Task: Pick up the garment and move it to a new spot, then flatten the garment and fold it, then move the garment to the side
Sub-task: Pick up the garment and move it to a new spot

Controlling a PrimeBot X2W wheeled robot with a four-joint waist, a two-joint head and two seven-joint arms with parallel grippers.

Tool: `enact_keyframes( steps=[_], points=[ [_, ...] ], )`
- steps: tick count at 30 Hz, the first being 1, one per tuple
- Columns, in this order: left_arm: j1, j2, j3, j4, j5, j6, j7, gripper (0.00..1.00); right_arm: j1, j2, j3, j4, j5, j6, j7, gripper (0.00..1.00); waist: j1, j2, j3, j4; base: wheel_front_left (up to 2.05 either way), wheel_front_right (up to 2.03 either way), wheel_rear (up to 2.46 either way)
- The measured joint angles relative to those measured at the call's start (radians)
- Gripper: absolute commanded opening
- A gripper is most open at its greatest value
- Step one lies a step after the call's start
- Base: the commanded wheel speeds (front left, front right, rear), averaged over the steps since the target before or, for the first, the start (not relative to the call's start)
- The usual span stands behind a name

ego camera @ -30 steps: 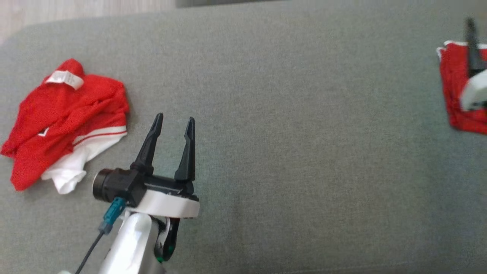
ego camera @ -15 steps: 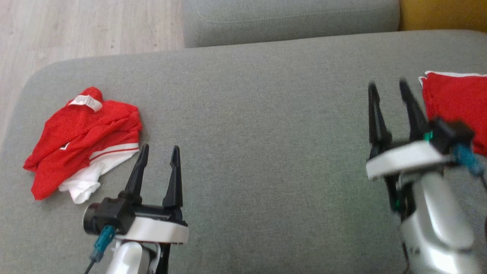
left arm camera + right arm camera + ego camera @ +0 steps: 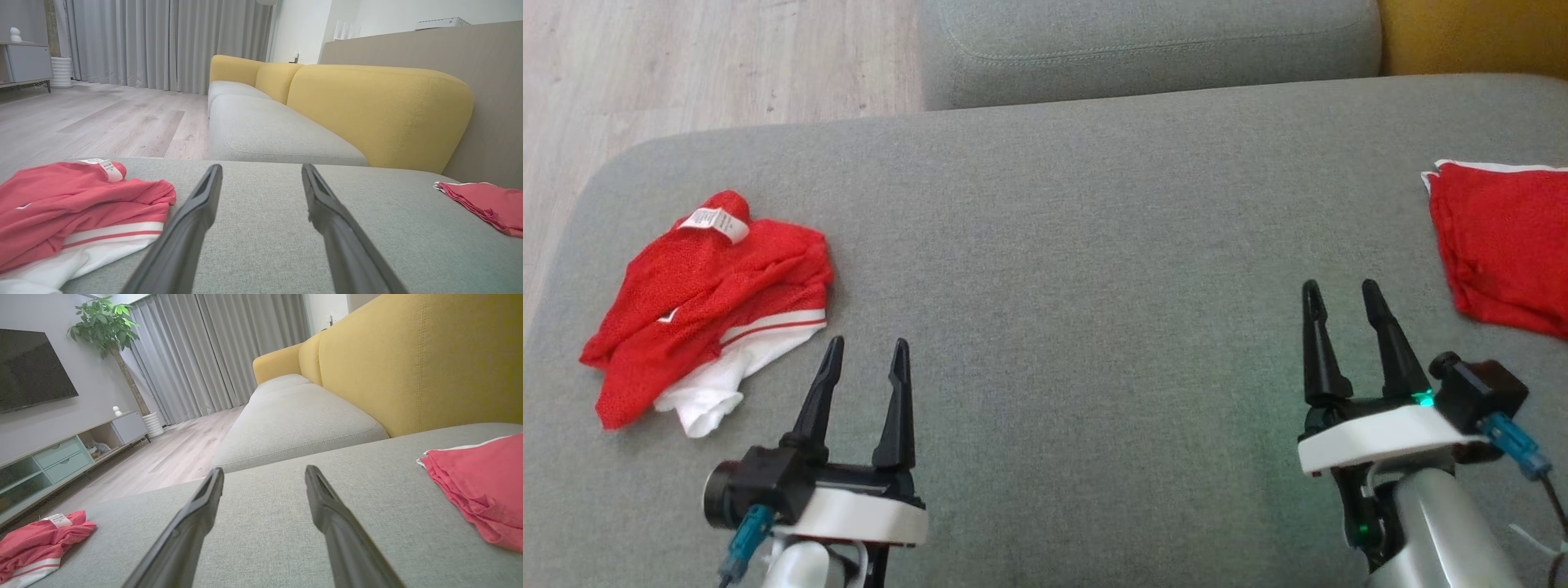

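A crumpled red and white garment with a white label lies at the left of the grey cushion. My left gripper stands open and empty just right of it, not touching; in the left wrist view the garment lies left of the open left gripper. A folded red garment lies flat at the cushion's right edge. Left of it and nearer to me, my right gripper is open and empty. The right wrist view has the folded garment to the right of the right gripper.
Beyond the cushion lies another grey seat with a yellow backrest on its right. Wooden floor shows at the far left. A TV cabinet and a potted plant stand across the room.
The head camera has tilted and turned, so the whole picture shifted. My right gripper has drawn back from the folded red garment to the lower left, still open. The left gripper stays open.
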Motion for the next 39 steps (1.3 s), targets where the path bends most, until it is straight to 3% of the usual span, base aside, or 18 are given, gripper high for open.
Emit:
enact_keyframes(
  steps=[10, 30, 39],
  points=[
    [0.000, 0.000, 0.000, 0.003, -0.002, 0.005, 0.000, 1.00, 0.021, 0.000, 0.036, -0.015, -0.001, 0.000, 0.000, 1.00, 0.0000, 0.0000, -0.024, 0.038, 0.00, 0.00, 0.00],
    [0.091, 0.002, 0.008, 0.004, -0.016, 0.017, 0.000, 1.00, 0.094, 0.004, 0.164, -0.003, 0.034, 0.000, 0.000, 1.00, -0.0001, 0.0000, -0.114, 0.297, 0.00, 0.00, 0.00],
    [0.102, 0.002, 0.026, 0.004, 0.001, 0.011, 0.000, 1.00, 0.108, 0.004, 0.174, -0.005, 0.051, 0.000, 0.000, 1.00, -0.0001, 0.0000, -0.124, 0.356, 0.00, 0.00, 0.00]
  ],
)
